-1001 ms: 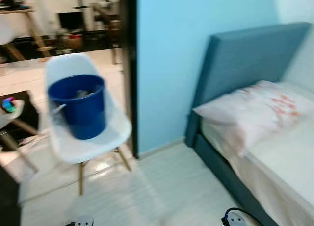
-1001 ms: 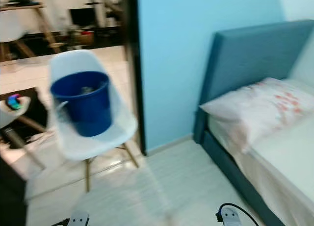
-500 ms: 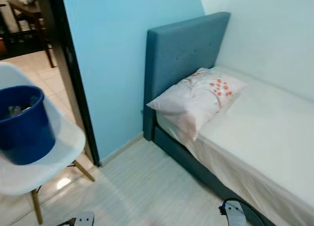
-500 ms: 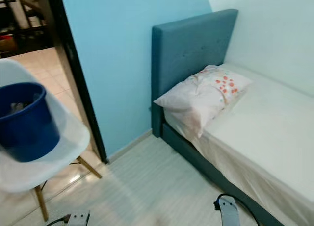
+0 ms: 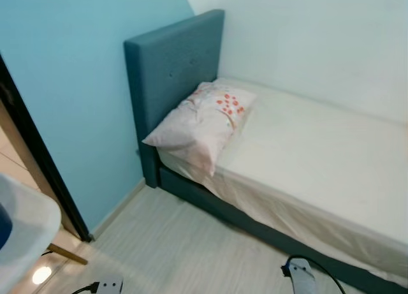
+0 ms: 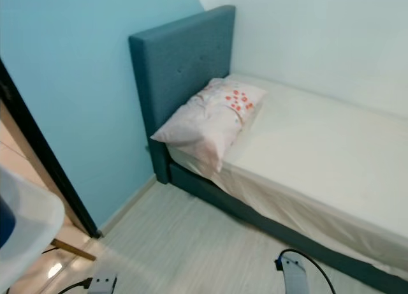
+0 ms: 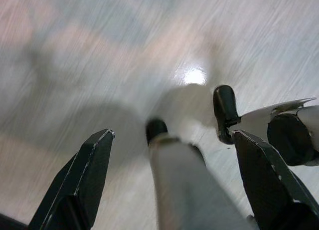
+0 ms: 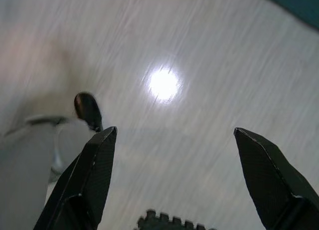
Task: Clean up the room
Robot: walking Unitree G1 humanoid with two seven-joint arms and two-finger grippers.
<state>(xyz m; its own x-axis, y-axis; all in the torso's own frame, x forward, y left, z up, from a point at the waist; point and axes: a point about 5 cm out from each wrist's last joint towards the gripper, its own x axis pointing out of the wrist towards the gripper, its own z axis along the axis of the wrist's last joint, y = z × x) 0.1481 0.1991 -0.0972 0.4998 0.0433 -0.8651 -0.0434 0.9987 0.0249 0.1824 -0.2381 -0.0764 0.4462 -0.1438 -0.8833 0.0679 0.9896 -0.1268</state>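
— What's lying in front of the robot?

— A bed [image 5: 319, 154] with a teal headboard [image 5: 172, 64] is sitting in the corner, and a flowered pillow [image 5: 201, 125] is resting against it. A white chair [image 5: 22, 227] edge is poking in by the doorway.

— And the arms?

— Both are hanging low. The left gripper [image 7: 172, 182] is pointing at the pale floor [image 7: 99, 65], jaws spread wide and empty, with the robot's legs [image 7: 182, 185] showing between them. The right gripper [image 8: 174, 180] is doing likewise, jaws wide apart, holding nothing, over a bright glare spot.
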